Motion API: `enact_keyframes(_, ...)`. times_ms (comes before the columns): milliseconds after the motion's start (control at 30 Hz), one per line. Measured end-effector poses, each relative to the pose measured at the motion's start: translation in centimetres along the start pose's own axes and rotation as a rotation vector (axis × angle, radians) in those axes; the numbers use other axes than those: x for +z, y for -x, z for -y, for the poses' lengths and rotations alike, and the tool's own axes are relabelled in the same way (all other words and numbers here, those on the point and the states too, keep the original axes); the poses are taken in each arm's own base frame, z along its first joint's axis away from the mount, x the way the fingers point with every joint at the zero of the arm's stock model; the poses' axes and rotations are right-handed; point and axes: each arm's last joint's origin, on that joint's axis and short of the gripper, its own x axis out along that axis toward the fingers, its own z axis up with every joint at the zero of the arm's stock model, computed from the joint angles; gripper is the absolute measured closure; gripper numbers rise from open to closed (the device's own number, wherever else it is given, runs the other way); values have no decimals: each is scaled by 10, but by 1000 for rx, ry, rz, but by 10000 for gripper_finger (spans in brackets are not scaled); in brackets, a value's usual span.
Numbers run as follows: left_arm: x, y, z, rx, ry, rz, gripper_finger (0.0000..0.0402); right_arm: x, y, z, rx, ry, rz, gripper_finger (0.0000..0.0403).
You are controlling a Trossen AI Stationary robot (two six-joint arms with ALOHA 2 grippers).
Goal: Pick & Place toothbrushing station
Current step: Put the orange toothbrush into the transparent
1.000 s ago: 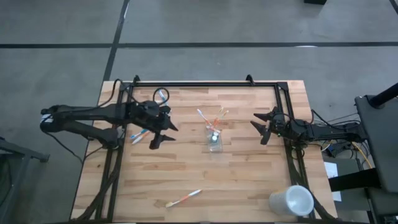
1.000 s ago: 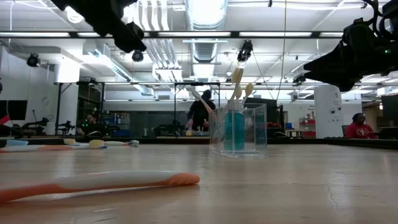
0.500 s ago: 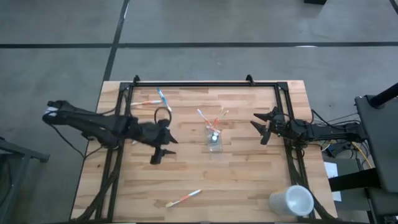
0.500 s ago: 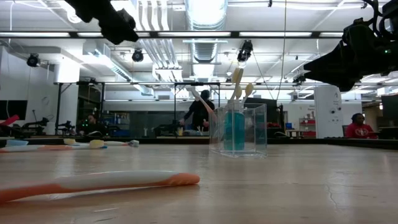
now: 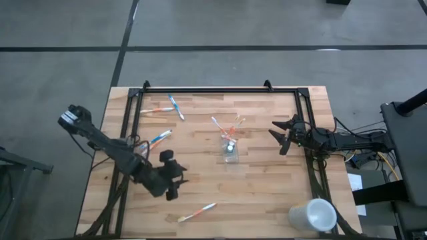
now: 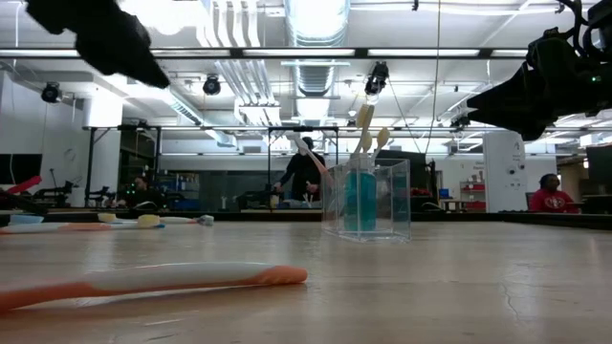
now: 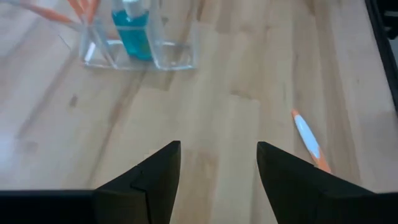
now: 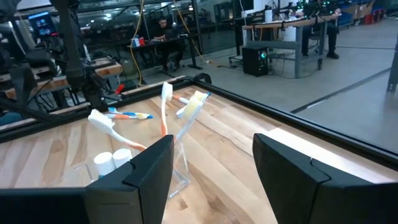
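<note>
toothbrush (image 5: 197,213), orange-tipped, lies at your left gripper's (image 5: 171,188) five o'clock, fingers spread; descend off-centre and you could skid it off the table edge. right gripper (image 5: 283,136) waits, open.

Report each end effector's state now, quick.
Left end effector: open, holding nothing, above the table.
Right end effector: open, holding nothing.

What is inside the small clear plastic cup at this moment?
The clear cup holds two blue tubes with white caps, standing upright, and three toothbrushes leaning out over its rim. The lower ends of their handles are partly hidden behind the tubes.
</note>
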Motion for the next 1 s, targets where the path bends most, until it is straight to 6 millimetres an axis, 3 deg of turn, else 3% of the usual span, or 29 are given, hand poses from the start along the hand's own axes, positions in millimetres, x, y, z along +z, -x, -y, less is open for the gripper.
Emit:
enact_keyframes(367, -44, 1, 44, -75, -32, -71, 186, 0, 0, 0, 0, 0, 0, 188)
enact_keyframes(667, -84, 25, 83, -105, -34, 105, 186, 0, 0, 0, 0, 0, 0, 188)
enact_keyframes(1000, -104, 10, 111, -204, 100, 139, 186, 0, 0, 0, 0, 0, 0, 188)
